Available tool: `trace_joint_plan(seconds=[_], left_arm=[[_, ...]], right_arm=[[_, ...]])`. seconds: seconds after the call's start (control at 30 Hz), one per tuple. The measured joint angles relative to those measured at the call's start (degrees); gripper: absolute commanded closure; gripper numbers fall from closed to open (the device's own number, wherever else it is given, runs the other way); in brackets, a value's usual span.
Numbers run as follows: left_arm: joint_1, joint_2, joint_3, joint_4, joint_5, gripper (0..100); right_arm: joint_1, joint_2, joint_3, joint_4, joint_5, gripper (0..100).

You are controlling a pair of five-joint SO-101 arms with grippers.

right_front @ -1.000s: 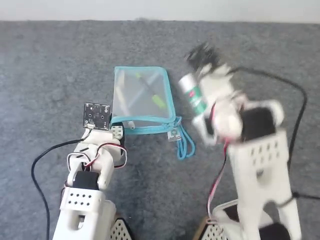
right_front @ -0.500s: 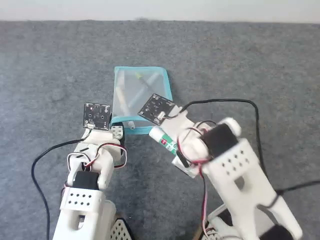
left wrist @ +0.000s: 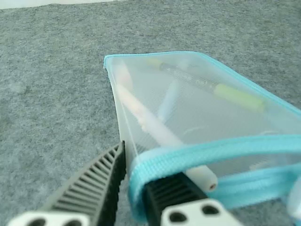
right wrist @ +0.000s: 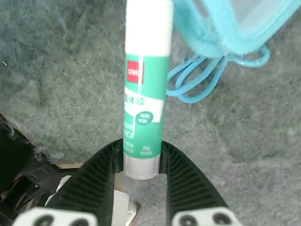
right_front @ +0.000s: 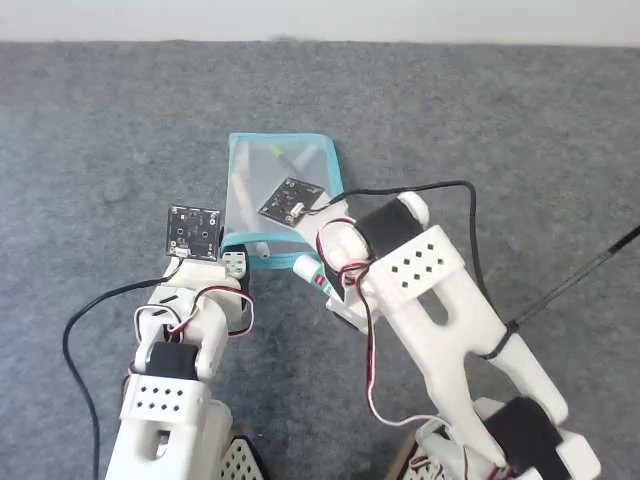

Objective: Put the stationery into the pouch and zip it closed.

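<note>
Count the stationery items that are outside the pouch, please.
1: the glue stick, held in the right gripper beside the mouth of the pouch. Others may be hidden under the arms.

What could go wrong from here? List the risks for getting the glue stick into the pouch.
1. The right gripper clamps the glue stick only at its base, so the long free end could pivot or slip if it bumps the zipper rim.
2. The left gripper pinches the pouch at one corner of its mouth; a push may slide the pouch or fold it shut.
3. The blue cord loop lies beside the stick and might snag.
</note>
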Motion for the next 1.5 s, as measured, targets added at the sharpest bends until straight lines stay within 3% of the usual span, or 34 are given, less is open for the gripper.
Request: trace_joint_plan(seconds=[0.7, 1.13, 1.4, 1.5], left_arm=[[0.0, 0.0, 0.0, 0.0, 0.0, 99], [0.0, 0.0, 0.0, 0.0, 0.0, 99], [-0.09, 0.0, 0.0, 0.0, -1.32, 99], [-0.09, 0.0, 0.0, 0.0, -1.58, 99]], right_arm=[[0.0, 10.55, -9.32, 0.0, -1.49, 99.1], [0.0, 28.75, -32.53, -0.18, -5.71, 98.6], [-1.41, 33.85, -40.79, -1.32, -7.91, 69.0], [-3.16, 33.85, -42.2, -1.32, -8.18, 64.1]])
